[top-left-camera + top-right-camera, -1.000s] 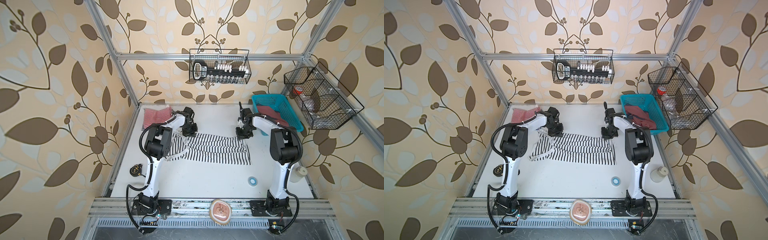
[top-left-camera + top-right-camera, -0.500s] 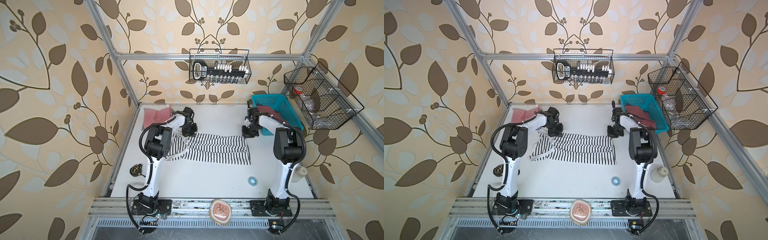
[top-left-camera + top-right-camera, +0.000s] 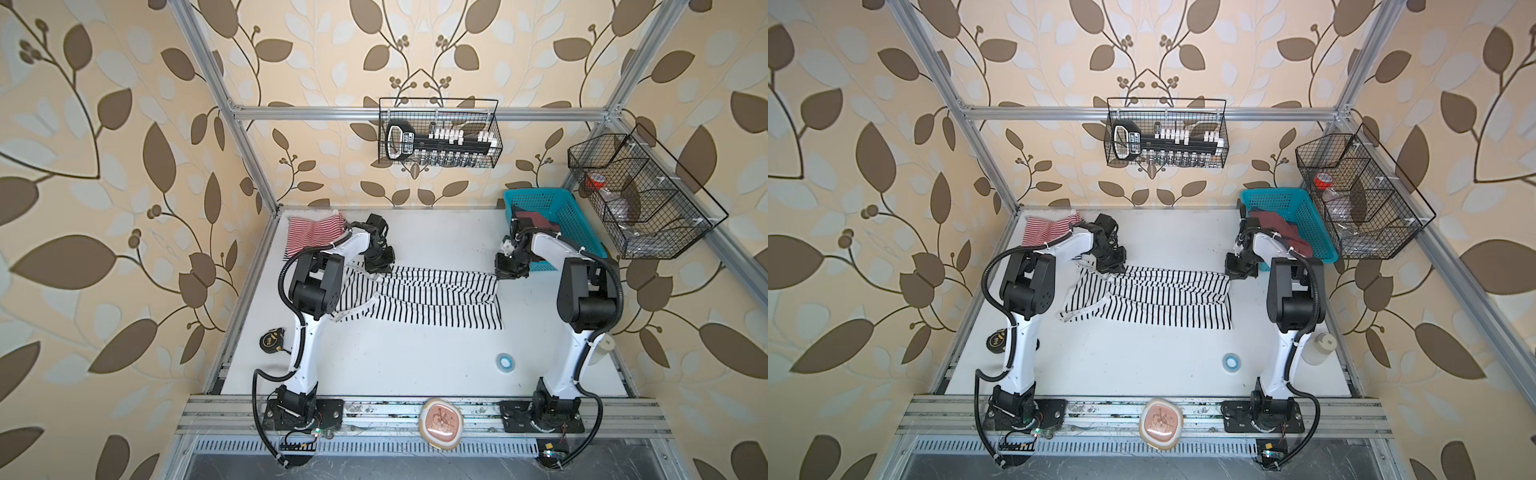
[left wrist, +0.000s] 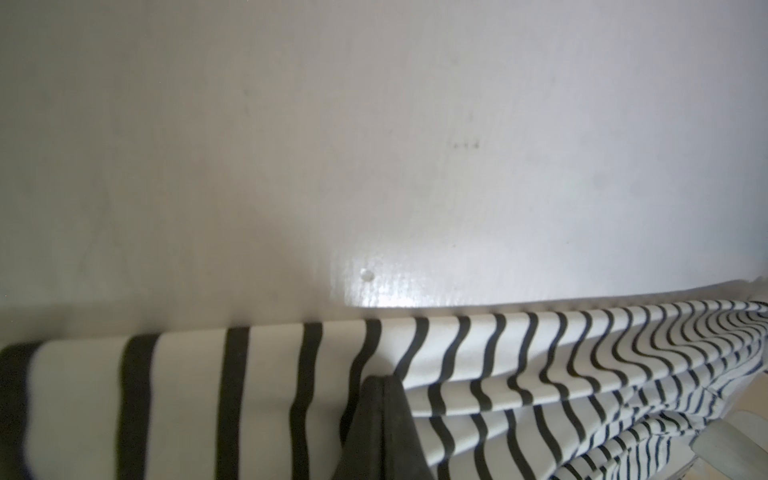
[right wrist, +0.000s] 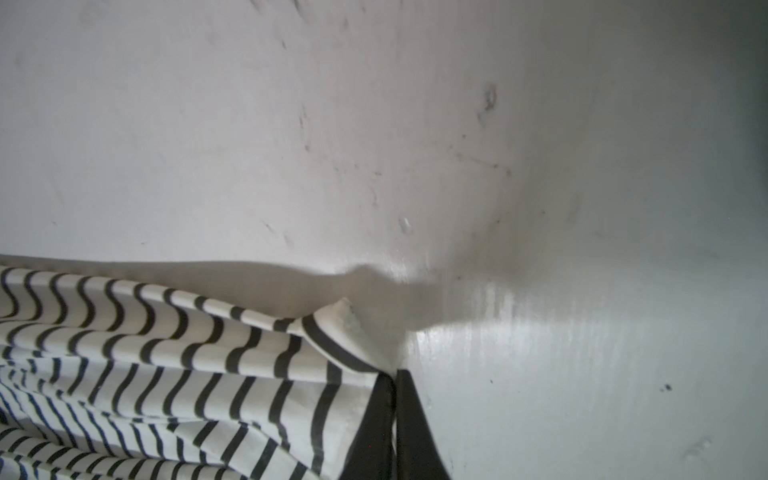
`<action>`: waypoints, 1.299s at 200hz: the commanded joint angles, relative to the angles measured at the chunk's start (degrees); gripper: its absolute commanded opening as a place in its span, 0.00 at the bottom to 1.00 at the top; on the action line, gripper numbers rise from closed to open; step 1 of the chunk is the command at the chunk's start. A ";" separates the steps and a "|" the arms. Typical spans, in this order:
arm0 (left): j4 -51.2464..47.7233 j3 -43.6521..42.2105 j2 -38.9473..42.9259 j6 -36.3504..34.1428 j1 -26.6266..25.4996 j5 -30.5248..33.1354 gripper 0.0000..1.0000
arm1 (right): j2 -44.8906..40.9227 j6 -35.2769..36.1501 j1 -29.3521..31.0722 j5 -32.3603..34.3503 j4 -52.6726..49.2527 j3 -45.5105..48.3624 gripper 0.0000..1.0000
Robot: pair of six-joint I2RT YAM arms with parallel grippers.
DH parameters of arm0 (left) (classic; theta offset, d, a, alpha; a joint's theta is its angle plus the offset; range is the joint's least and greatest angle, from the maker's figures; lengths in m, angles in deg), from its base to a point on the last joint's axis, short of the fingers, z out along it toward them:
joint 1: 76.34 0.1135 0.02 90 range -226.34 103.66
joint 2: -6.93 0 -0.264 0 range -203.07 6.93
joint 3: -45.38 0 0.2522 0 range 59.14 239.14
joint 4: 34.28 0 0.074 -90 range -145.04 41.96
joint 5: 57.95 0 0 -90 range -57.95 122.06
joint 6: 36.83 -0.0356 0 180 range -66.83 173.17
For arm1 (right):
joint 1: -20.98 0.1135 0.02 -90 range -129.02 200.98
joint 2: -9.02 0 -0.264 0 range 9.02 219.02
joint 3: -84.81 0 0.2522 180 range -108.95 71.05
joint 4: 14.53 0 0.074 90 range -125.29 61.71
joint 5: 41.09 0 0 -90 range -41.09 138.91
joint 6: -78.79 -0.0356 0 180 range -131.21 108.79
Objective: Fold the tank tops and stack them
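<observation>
- Red/white striped top [image 3: 311,235]: folded at far-left corner of table [image 3: 415,365], behind L arm.
- L gripper [image 3: 378,266]: jaws closed, pinching far edge of black/white striped top [image 3: 436,299] nr its left end.
- That top: laid out mid-table, stretched betw. both grippers.
- R gripper [image 3: 509,272]: jaws closed on its far-right corner.
- Dusty red top [image 3: 536,220]: in teal basket [image 3: 569,216], far right.

The black-and-white striped tank top [image 3: 419,301] is spread on the surface [image 3: 407,365] (its far corners met by left gripper [image 3: 376,269] and right gripper [image 3: 506,274]).
</observation>
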 commanded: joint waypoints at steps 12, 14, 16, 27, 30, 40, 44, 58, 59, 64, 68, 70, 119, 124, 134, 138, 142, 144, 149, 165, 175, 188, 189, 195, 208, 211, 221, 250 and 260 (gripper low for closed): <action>-2.96 -1.94 -4.20 -1.25 0.64 4.29 0.01 | -2.48 0.88 -0.45 0.88 -2.58 1.86 0.18; -2.96 -1.94 -4.00 -1.20 0.64 4.25 0.01 | -2.74 0.89 -0.45 0.85 -2.67 1.90 0.19; -2.96 -1.94 -3.82 -1.21 0.64 4.24 0.02 | -2.93 0.91 -0.51 0.85 -2.69 1.96 0.20; -3.04 -2.01 -2.63 -1.26 0.64 4.15 0.09 | -4.53 0.78 -0.28 1.30 -3.00 2.26 0.25; -3.04 -2.02 -2.25 -1.20 0.64 4.15 0.10 | -4.92 0.75 -0.19 1.46 -3.10 2.38 0.25; -3.11 -2.05 -0.92 -1.25 0.64 4.23 0.16 | -6.56 0.45 0.35 2.06 -3.10 2.52 0.28; -3.18 -2.07 -0.41 -1.12 0.64 4.24 0.18 | -7.31 0.36 0.65 2.16 -3.11 2.45 0.29; -3.39 -2.16 1.77 -0.99 0.64 4.24 0.26 | -9.47 0.23 2.60 1.97 -2.90 2.20 0.31; -3.39 -2.14 1.96 -0.95 0.64 4.24 0.27 | -9.54 0.20 2.84 1.93 -2.85 2.19 0.31; -3.46 -2.27 2.78 -0.91 0.64 4.26 0.27 | -10.13 0.11 3.82 1.79 -2.72 2.05 0.32; -3.48 -2.22 3.46 -0.83 0.64 4.24 0.28 | -10.55 0.03 4.77 1.42 -2.59 1.96 0.33; -3.55 -2.32 3.76 -0.76 0.58 4.26 0.28 | -10.69 -0.01 5.21 1.30 -2.52 1.93 0.33; -5.75 -4.02 11.87 -0.71 0.40 6.14 0.32 | -9.57 -2.04 14.03 -4.47 1.23 2.06 0.35; -5.92 -4.46 12.60 -0.72 0.38 6.37 0.32 | -9.05 -2.04 14.63 -5.14 1.82 2.18 0.35; -6.20 -5.40 14.00 -0.65 0.25 6.84 0.33 | -7.97 -2.20 15.75 -6.55 2.51 2.40 0.35; -6.21 -5.81 14.51 -0.66 0.18 6.87 0.33 | -7.38 -2.14 16.26 -6.76 2.93 2.44 0.35; -6.21 -6.27 14.97 -0.67 0.05 6.89 0.33 | -6.89 -2.13 16.68 -7.08 3.22 2.44 0.35; -6.16 -6.56 15.23 -0.72 -0.01 6.88 0.33 | -6.58 -2.13 16.76 -7.13 3.26 2.45 0.35; -6.12 -7.10 15.70 -0.73 -0.20 6.78 0.34 | -5.92 -2.20 17.26 -7.23 3.51 2.42 0.35; -6.19 -8.43 16.62 -0.95 -1.21 6.37 0.34 | -3.85 -2.21 18.31 -7.85 4.31 2.45 0.36; -6.50 -9.14 16.51 -1.24 -2.02 5.94 0.34 | -2.87 -2.30 18.70 -8.02 4.83 2.45 0.36; -7.38 -9.77 15.93 -1.51 -2.93 5.99 0.34 | -1.91 -2.21 19.43 -8.28 5.19 2.53 0.37; -7.41 -9.85 15.90 -1.48 -2.99 6.04 0.34 | -1.91 -2.21 19.43 -8.28 5.19 2.53 0.37; -7.52 -10.36 15.71 -1.49 -3.29 6.21 0.34 | -1.57 -2.06 19.85 -8.37 5.36 2.60 0.38; -7.06 -12.06 15.58 -1.27 -3.42 6.41 0.34 | -1.19 -1.66 20.47 -8.36 5.60 2.74 0.40; -6.94 -12.33 15.56 -1.19 -3.40 6.46 0.34 | -1.02 -1.69 20.65 -8.30 5.71 2.87 0.41; -6.96 -12.95 15.36 -1.09 -3.44 7.29 0.34 | -0.51 -1.47 20.97 -8.47 5.74 3.02 0.42; -7.43 -13.53 14.64 -1.45 -3.40 8.59 0.25 | 0.22 -0.90 21.17 -7.08 5.82 4.26 0.43; -7.82 -13.62 14.44 -1.76 -3.40 9.29 0.21 | 0.42 -0.58 21.16 -6.39 5.74 4.87 0.41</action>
